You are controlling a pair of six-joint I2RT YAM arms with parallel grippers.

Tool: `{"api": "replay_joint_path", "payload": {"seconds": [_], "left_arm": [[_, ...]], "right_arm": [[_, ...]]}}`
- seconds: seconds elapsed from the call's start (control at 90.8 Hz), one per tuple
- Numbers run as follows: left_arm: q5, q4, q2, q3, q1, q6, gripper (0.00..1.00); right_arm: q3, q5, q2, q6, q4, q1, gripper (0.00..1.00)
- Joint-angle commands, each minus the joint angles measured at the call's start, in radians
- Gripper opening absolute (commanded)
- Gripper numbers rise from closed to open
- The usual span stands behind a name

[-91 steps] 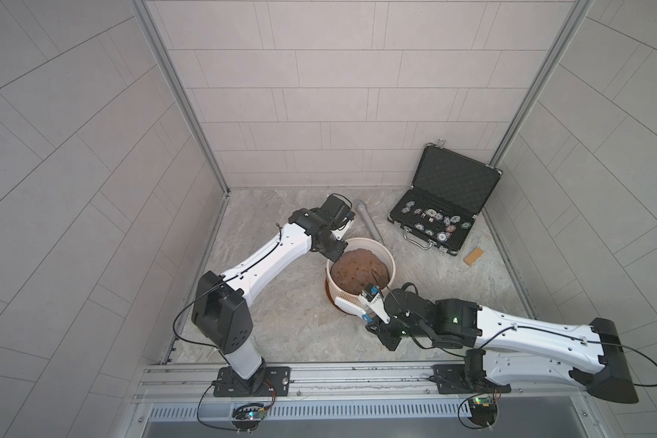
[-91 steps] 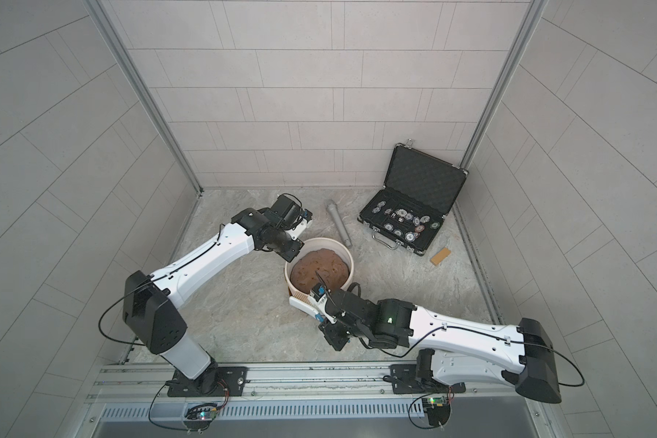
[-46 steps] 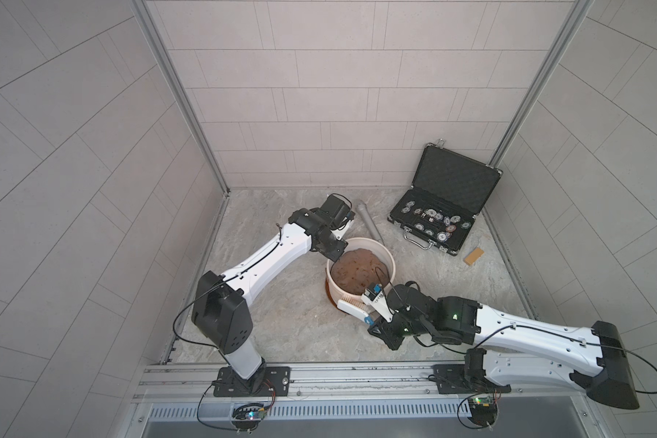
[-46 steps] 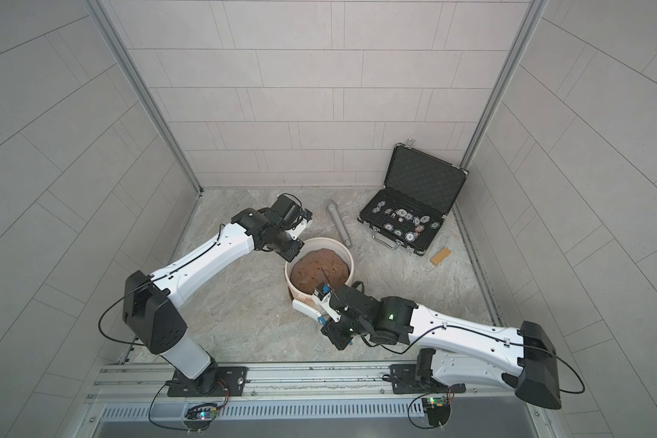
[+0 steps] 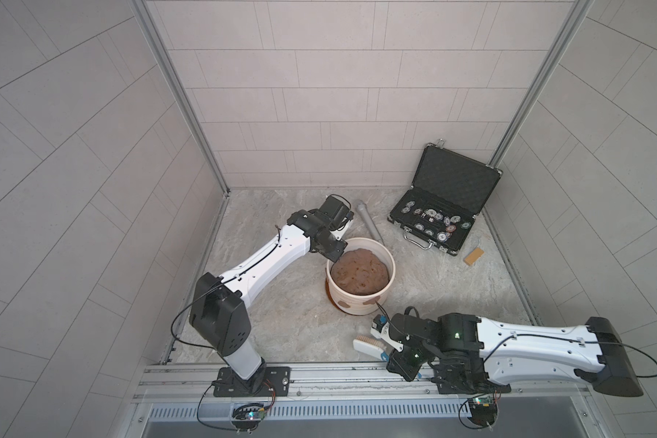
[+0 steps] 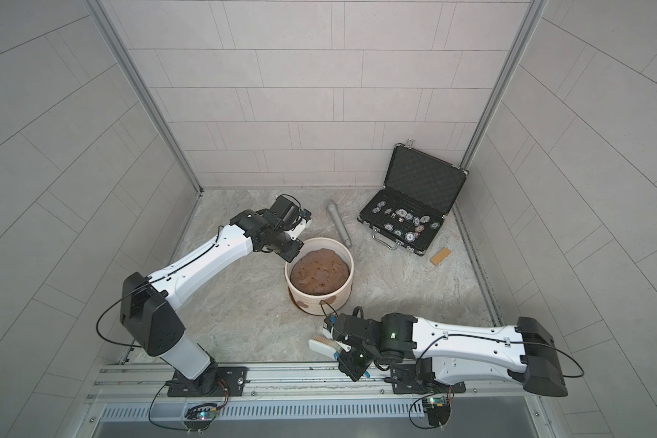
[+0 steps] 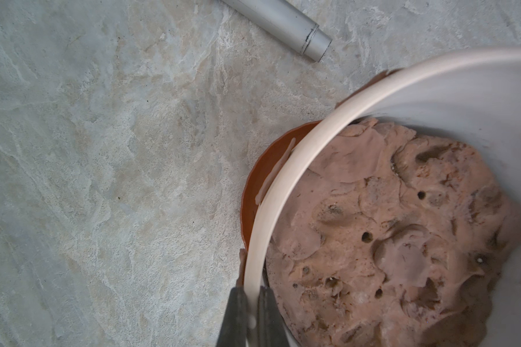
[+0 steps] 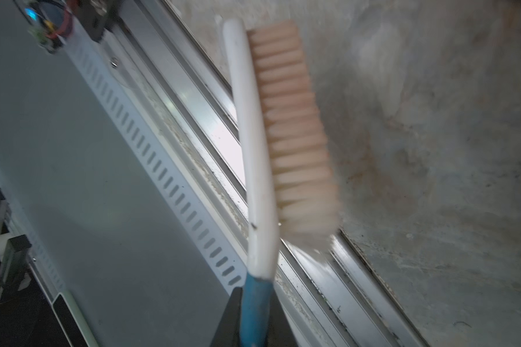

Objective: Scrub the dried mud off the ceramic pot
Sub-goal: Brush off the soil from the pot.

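Observation:
The ceramic pot stands mid-floor on a brown saucer, and both top views show it. Two patches of dried mud sit on its near wall. My left gripper is shut on the pot's rim at the far left side, one finger inside and one outside. My right gripper is shut on the blue handle of a white scrub brush. The brush hangs near the front rail, clear of the pot, its tan bristles turned toward the floor side.
A lumpy brown soil mound fills the pot. A grey tube lies just behind it. An open black case of poker chips and a tan block are at the back right. A metal rail bounds the front.
My right gripper has drawn the brush back from the pot's near wall toward the front rail. The left gripper stays on the rim.

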Motion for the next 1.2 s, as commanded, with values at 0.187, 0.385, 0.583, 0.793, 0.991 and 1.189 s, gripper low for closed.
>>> {"api": "replay_joint_path", "payload": {"seconds": [0.187, 0.385, 0.583, 0.793, 0.991, 1.189], "left_arm": [[0.071, -0.029, -0.055, -0.021, -0.004, -0.012, 0.04], [0.069, -0.022, -0.066, -0.031, -0.003, -0.021, 0.04], [0.066, -0.022, -0.067, -0.032, -0.003, -0.023, 0.04], [0.079, -0.022, -0.067, -0.034, -0.003, -0.029, 0.04], [0.078, -0.022, -0.064, -0.034, -0.003, -0.025, 0.04], [0.068, -0.028, -0.043, -0.018, -0.003, 0.027, 0.04]], "right_arm": [[0.25, 0.181, 0.207, -0.114, 0.013, -0.038, 0.0], [0.205, 0.145, 0.218, -0.08, 0.146, -0.191, 0.0], [0.225, 0.119, 0.328, -0.09, 0.125, -0.225, 0.0], [0.088, 0.143, 0.286, -0.003, 0.115, -0.22, 0.0], [-0.03, 0.055, 0.144, 0.017, 0.144, -0.058, 0.0], [0.06, -0.01, -0.019, -0.088, 0.074, 0.017, 0.0]]}}
